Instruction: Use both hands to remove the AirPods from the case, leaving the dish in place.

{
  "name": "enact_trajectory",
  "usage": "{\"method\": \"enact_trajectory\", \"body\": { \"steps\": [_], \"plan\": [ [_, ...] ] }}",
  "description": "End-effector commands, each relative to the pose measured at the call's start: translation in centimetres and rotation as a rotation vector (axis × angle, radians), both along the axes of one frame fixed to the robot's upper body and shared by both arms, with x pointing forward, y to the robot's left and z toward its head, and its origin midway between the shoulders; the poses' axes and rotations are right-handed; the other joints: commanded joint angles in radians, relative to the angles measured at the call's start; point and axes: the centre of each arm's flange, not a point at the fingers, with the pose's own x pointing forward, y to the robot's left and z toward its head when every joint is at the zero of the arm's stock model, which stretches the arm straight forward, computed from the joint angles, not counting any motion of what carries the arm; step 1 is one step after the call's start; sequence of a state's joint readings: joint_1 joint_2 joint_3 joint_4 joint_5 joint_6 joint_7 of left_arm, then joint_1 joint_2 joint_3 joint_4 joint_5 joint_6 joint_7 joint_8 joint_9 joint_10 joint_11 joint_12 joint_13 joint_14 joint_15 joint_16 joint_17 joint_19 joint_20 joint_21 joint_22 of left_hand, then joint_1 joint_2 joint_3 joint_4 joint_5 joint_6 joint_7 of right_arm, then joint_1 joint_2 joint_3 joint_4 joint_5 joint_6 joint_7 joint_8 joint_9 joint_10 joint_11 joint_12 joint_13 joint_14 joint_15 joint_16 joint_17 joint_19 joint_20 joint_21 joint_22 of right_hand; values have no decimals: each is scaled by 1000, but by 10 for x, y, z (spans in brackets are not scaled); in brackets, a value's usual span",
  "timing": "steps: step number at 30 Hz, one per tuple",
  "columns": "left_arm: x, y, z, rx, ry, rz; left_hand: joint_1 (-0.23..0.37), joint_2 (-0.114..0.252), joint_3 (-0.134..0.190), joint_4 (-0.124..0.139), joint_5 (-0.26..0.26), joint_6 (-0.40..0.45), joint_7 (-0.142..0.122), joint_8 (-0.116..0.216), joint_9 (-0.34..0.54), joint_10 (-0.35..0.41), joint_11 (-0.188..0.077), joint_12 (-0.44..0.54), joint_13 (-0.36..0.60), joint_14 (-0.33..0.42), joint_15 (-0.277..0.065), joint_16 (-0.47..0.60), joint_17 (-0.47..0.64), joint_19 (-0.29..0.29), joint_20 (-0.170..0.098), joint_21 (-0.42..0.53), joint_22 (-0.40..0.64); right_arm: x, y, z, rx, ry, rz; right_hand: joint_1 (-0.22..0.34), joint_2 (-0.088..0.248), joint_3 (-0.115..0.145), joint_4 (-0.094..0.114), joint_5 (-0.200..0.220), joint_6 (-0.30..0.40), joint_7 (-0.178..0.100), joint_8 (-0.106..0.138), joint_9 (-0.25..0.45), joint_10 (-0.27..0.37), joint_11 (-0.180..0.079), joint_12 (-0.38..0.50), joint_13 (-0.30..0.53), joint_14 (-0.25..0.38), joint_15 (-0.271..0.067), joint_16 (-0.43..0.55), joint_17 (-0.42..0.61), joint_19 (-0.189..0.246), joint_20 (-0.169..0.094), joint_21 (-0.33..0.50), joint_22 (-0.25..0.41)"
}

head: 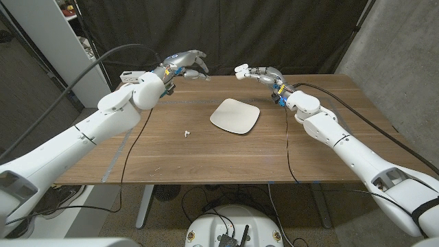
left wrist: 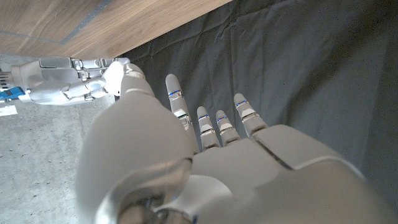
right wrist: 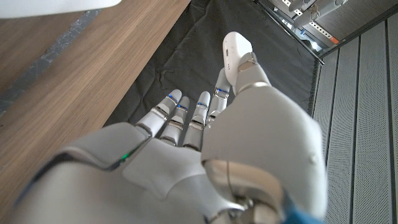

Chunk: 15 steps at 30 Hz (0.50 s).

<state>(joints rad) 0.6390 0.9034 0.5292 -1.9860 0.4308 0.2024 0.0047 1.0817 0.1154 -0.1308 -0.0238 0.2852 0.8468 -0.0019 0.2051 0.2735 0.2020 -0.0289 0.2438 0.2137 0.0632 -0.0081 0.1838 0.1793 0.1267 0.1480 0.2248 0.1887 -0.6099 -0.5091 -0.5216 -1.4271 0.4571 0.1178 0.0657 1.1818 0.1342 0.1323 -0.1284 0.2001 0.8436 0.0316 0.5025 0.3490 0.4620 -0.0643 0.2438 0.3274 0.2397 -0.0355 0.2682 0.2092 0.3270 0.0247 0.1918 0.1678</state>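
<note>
A white AirPods case (head: pixel 241 69) is pinched between the thumb and fingers of my right hand (head: pixel 264 74), raised over the table's far edge; in the right wrist view the case (right wrist: pixel 235 50) sits at the thumb tip of that hand (right wrist: pixel 205 143). My left hand (head: pixel 184 65) hovers over the far left of the table, a short gap from the case. In the left wrist view its fingers (left wrist: pixel 205 118) are stretched out and apart, and I see nothing in them. One white AirPod (head: pixel 186 134) lies on the wood, left of the white square dish (head: pixel 234 115).
A white box (head: pixel 130 77) sits at the table's far left corner. Black cables (head: pixel 287 147) trail over the table from both arms. A black curtain hangs behind the far edge. A shelf unit (head: pixel 72 27) stands at the left.
</note>
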Motion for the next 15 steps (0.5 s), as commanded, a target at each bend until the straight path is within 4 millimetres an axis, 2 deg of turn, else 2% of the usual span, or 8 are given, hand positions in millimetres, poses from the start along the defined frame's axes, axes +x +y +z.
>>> {"method": "enact_trajectory", "body": {
  "steps": [1, 5, 15],
  "plan": [
    [11, -16, 9, -61, -55, -131, 24, 5, 3, -12, 9, 21, 3, 8, -1, 24, -11, 9, 1, 15, -15, 10, 2, 14, -8, 0, 3, -6, 7, -6, -37, -19, -31, 6, 7, 3, -8, 4, 74, -60, 6, 223, 6, 5, -2, 2, 2, -88, -2, 2, 3, 2, 0, 2],
    [23, -17, 2, -127, -38, -201, 37, 12, 9, -19, 7, 38, -3, 13, -2, 42, -33, 14, 1, 42, -26, 17, 1, 24, -11, 3, 4, -11, 10, -5, -57, -41, -54, 7, 6, 2, -8, 5, 78, -63, 7, 223, 8, 4, -1, 2, 3, -87, -2, 2, 5, 4, 0, 2],
    [50, -19, -12, -225, 90, -311, 44, 15, 13, -23, 4, 37, -10, 11, -5, 47, -37, 14, 1, 51, -32, 16, 2, 28, -11, 4, 4, -18, 15, -1, -95, -92, -108, 10, 4, 3, -10, 6, 80, -61, 8, 224, 9, 5, -1, 3, 6, -86, -1, 2, 9, 4, 1, 2]
  ]
}}
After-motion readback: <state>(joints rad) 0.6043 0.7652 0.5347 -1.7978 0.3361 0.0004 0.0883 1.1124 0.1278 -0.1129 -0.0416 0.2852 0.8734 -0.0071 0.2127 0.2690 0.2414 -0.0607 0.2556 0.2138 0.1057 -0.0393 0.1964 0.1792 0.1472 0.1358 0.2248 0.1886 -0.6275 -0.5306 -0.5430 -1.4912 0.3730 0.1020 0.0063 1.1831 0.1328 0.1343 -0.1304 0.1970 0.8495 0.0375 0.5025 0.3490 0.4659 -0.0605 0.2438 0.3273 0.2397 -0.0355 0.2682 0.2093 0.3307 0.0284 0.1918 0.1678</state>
